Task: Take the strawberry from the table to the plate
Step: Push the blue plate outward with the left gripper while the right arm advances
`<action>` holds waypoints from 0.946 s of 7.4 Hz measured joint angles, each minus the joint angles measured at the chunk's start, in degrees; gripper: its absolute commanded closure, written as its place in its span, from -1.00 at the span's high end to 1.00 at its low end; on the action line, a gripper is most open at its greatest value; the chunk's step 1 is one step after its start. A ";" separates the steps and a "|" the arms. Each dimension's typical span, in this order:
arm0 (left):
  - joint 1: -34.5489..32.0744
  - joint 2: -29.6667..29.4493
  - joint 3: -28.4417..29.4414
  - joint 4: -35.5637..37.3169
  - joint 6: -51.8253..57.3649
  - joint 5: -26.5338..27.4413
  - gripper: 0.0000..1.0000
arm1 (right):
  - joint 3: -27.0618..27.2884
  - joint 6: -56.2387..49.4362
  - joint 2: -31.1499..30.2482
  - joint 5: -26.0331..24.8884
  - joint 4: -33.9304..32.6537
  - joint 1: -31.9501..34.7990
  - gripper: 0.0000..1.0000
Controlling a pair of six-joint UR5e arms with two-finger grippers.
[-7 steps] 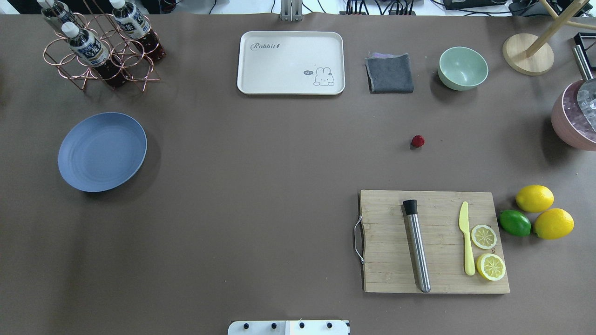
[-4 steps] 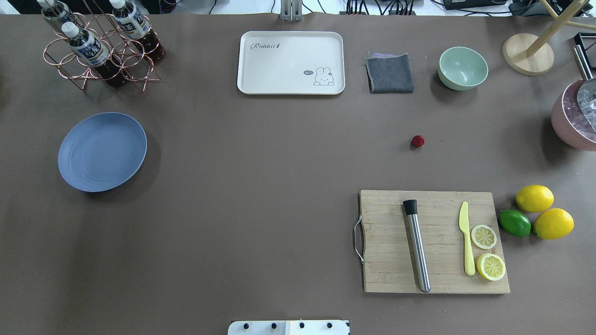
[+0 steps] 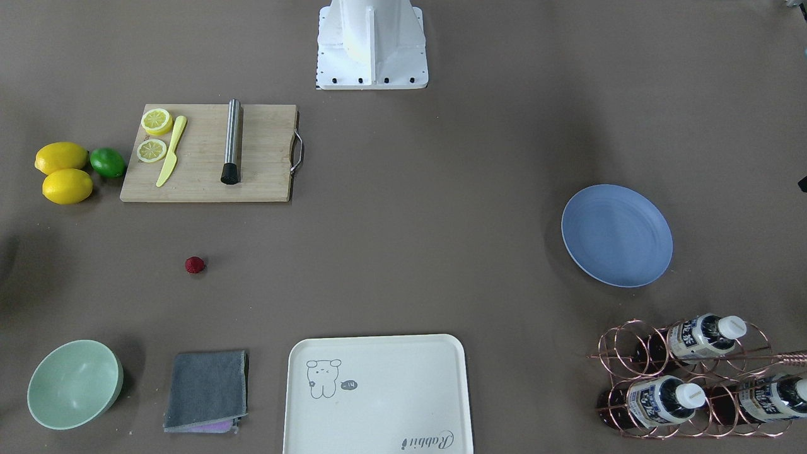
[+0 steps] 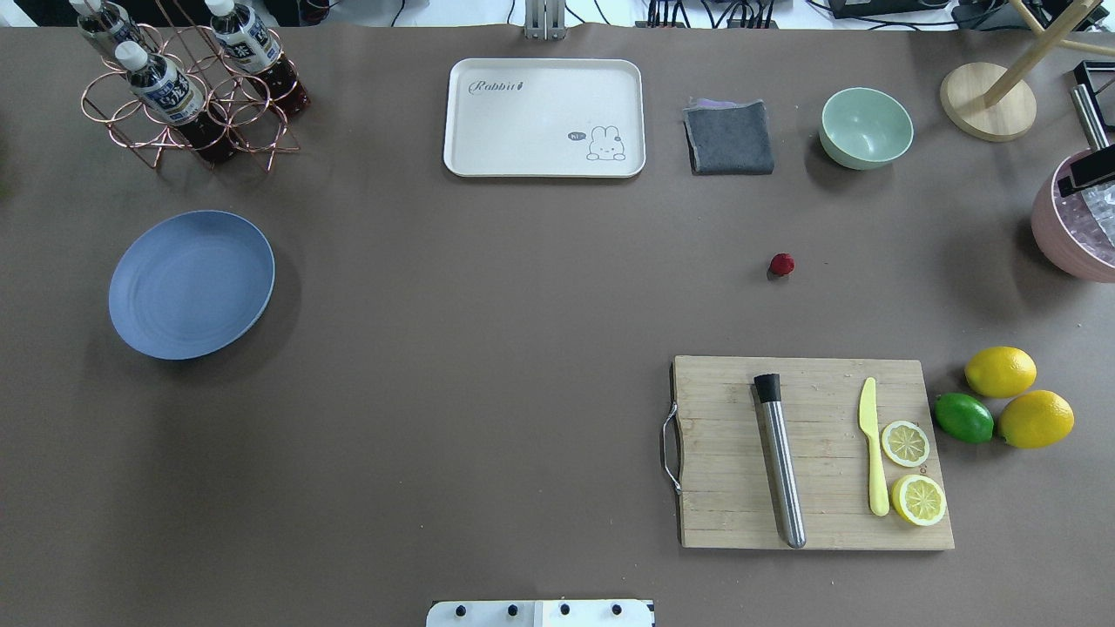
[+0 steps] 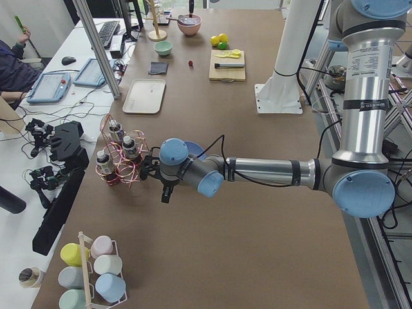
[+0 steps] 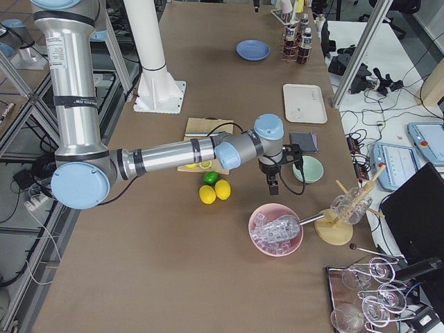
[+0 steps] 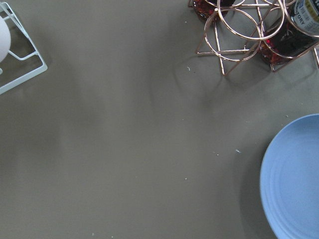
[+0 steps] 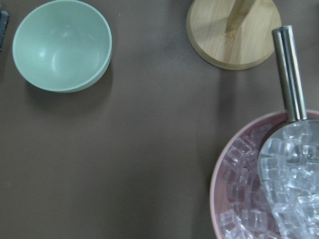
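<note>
The strawberry (image 4: 781, 264) (image 3: 195, 265) lies alone on the table (image 4: 488, 287), between the green bowl and the cutting board. The blue plate (image 4: 192, 284) (image 3: 616, 235) (image 7: 294, 179) sits far off at the table's left. My right gripper (image 6: 272, 182) hangs near the pink ice bowl; only a dark tip (image 4: 1087, 171) shows in the overhead view, but it is open. My left gripper (image 5: 165, 195) hangs beside the plate and bottle rack, and it is open. Neither gripper is near the strawberry.
A cutting board (image 4: 814, 453) carries a muddler, a yellow knife and lemon slices. Lemons and a lime (image 4: 961, 414) lie to its right. A green bowl (image 4: 866, 127), grey cloth (image 4: 730, 137), cream tray (image 4: 544, 117), bottle rack (image 4: 187, 96) and ice bowl (image 4: 1076, 231) ring the table.
A dark tip of my right gripper has come into the overhead view's right edge, over the ice bowl. The strawberry and plate have not moved.
</note>
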 measured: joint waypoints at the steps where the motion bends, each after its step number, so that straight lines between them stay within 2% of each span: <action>1: 3.43 -0.56 2.09 -4.80 -5.90 0.73 0.98 | 0.86 2.02 0.36 -0.37 0.11 -1.74 1.00; 3: 9.87 -2.85 7.97 -14.93 -15.46 3.56 0.97 | 2.91 6.43 1.14 -0.78 0.22 -5.02 1.00; 6: 13.90 -6.32 13.12 -19.80 -20.17 5.36 0.94 | 4.55 8.27 1.42 -0.90 0.24 -6.59 1.00; 7: 14.50 -6.73 14.40 -21.34 -21.15 5.43 0.74 | 4.72 8.49 1.44 -0.94 0.24 -6.73 1.00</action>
